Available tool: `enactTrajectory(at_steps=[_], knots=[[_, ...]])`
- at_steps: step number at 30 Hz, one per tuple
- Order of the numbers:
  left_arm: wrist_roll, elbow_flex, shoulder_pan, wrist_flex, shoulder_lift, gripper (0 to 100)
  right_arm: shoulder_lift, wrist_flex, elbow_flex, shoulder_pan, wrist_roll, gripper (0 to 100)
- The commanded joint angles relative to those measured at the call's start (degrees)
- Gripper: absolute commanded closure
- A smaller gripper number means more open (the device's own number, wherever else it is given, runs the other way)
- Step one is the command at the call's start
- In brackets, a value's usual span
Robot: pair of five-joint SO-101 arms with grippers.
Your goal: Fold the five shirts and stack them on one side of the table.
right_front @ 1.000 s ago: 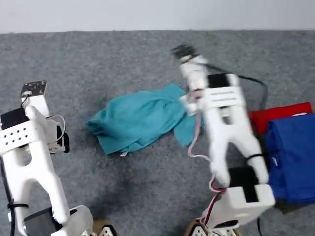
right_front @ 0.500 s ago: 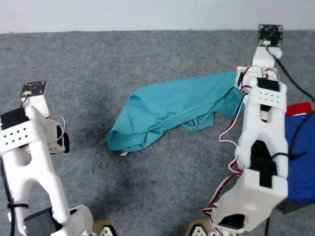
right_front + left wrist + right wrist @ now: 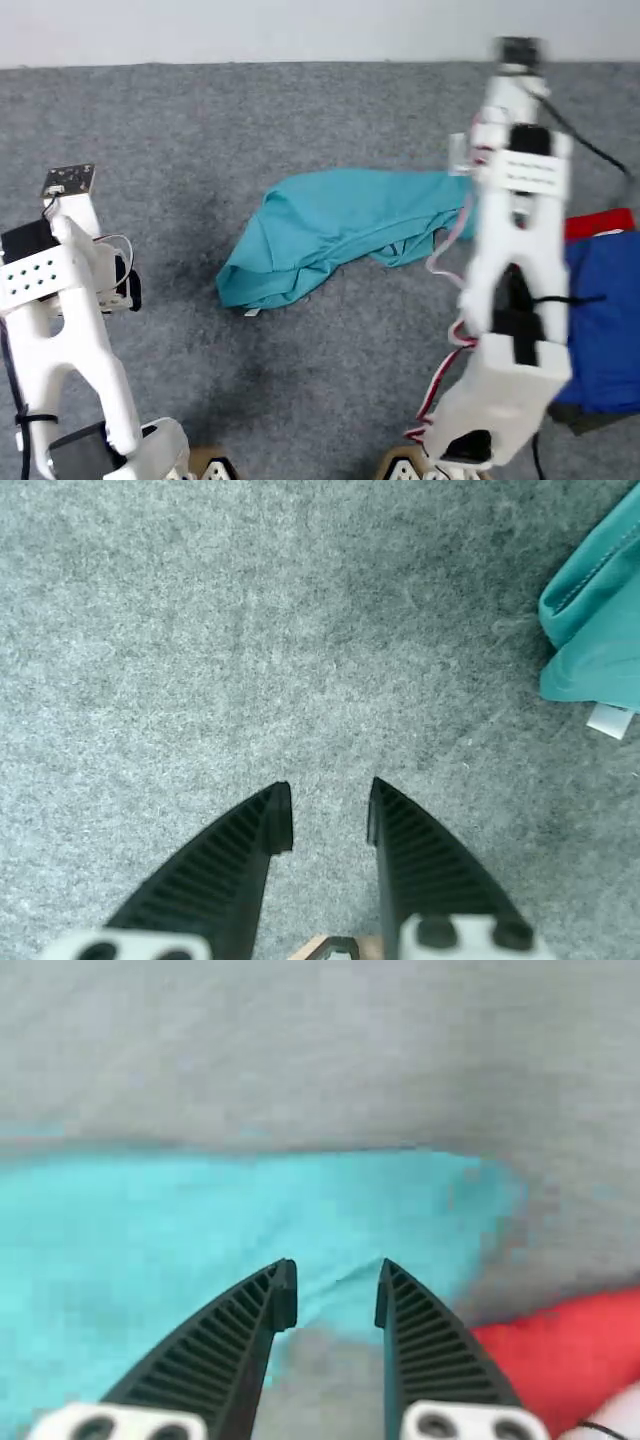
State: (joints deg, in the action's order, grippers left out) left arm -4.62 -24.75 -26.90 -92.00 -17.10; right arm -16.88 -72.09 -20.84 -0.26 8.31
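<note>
A teal shirt [image 3: 340, 230] lies crumpled and stretched sideways across the middle of the grey table, also seen as the teal shirt [image 3: 200, 1220] and a teal shirt corner with a white label [image 3: 600, 630]. My right arm [image 3: 515, 180] stands over the shirt's right end. My right gripper [image 3: 332, 1295] is open just above that end, with nothing between its fingers. At the table's left my left gripper [image 3: 325, 815] is open over bare table, apart from the shirt. A blue shirt [image 3: 605, 320] lies on a red shirt [image 3: 600, 222] at the right edge.
The red shirt [image 3: 560, 1350] lies close beside the teal shirt's right end. A pale wall [image 3: 300, 30] borders the table at the back. Grey table surface [image 3: 300, 390] stretches in front of the teal shirt and between the two arm bases.
My right arm pulled the teal shirt's right end to the right, stretching the bunched cloth out. The shirt now lies still and the arm has shifted slightly. The left arm has not moved.
</note>
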Motion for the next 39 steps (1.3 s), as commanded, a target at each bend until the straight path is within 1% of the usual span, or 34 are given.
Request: enactTrajectory(at_steps=[1,4,8,12,19,23,25,27,30,31,33,35,39], knots=[[0.44,0.13,-0.35,-0.18,-0.18,88,4.09,-9.71,-3.87,-13.85,6.24,85.5],[0.44,0.13,-0.35,-0.18,-0.18,88,1.45,-11.56,-3.52,-24.22,8.7,85.5],[0.44,0.13,-0.62,0.0,-0.18,88,-5.76,-9.27,-4.04,-33.54,9.14,85.3],[0.44,0.13,-0.62,-0.09,-0.18,88,-14.02,-8.75,-9.41,-38.11,8.79,77.5],[0.44,0.13,-0.44,-0.18,-0.18,88,-25.45,-9.01,-22.15,-42.33,7.82,77.8],[0.44,0.13,-0.44,-0.18,-0.18,88,-31.78,-8.75,-25.41,-42.15,7.82,77.8],[0.44,0.13,-0.44,-0.18,-0.18,88,-35.03,-8.66,-26.02,-40.48,8.0,78.9],[0.44,0.13,-0.44,-0.18,-0.18,88,-38.2,-8.66,-27.69,-38.46,9.32,84.6],[0.44,0.13,-0.44,-0.18,-0.18,88,-41.27,-9.54,-30.77,-34.68,12.66,97.8],[0.44,0.13,-0.44,-0.18,-0.18,88,-41.71,-10.68,-32.0,-33.27,12.92,99.7],[0.44,0.13,-0.44,-0.18,-0.18,88,-41.63,-14.2,-34.2,-31.08,12.84,97.2],[0.44,0.13,-0.44,-0.18,-0.18,88,-41.19,-18.51,-38.15,-29.23,12.84,99.2],[0.44,0.13,-0.44,-0.18,-0.18,88,-39.08,-30.55,-49.49,-24.92,12.84,98.8]])
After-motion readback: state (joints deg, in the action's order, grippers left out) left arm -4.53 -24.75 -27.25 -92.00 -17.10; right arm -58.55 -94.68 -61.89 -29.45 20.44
